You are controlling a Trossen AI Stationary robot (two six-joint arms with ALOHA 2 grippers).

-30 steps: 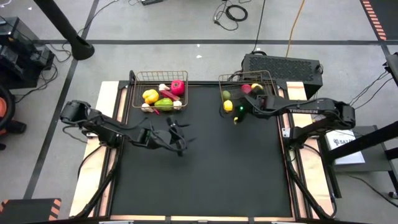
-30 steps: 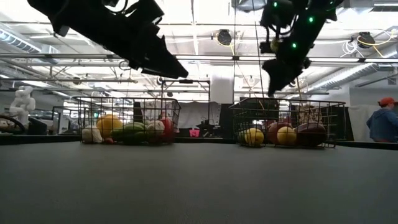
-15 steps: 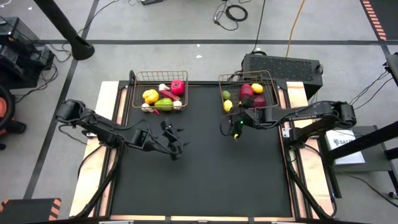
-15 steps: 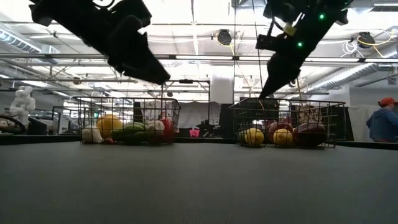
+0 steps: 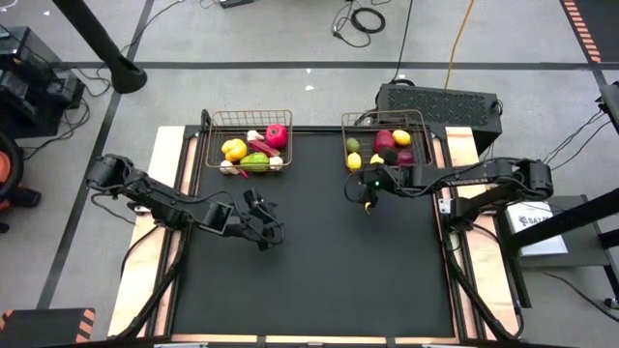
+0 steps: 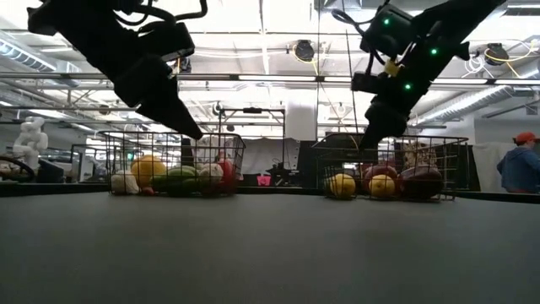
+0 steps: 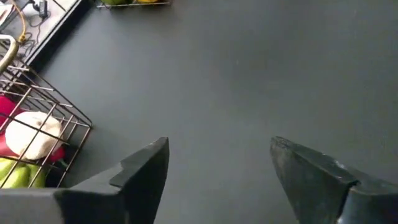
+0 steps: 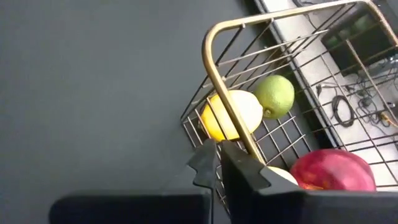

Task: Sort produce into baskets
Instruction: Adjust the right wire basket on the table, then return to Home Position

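Left basket: rectangular bronze wire-mesh basket (image 5: 250,121) at the far edge of the black matte worktop (image 5: 319,261), long axis running along that edge.
Left basket contents: yellow pepper (image 5: 234,150), red apple (image 5: 278,135), green piece (image 5: 254,160), white garlic bulb (image 7: 32,132) against the mesh wall, piled together and touching.
Right basket: matching bronze wire-mesh basket (image 5: 385,119) at the same far edge, well apart from the first; rounded rod rim, thin grid walls.
Right basket contents: smooth yellow lemon (image 8: 231,115) and green lime (image 8: 275,96) touching in one corner; glossy dark red apple (image 8: 333,170) beside them.
Left hand (image 5: 259,218): raised over the bare worktop, in front of the left basket; fingers (image 7: 144,171) stand apart, nothing between them.
Right hand (image 5: 366,190): just in front of the right basket, pointing toward its near corner; fingers pressed together, gripping nothing.
Background: a person (image 6: 516,165) stands beyond the worktop in the low view.
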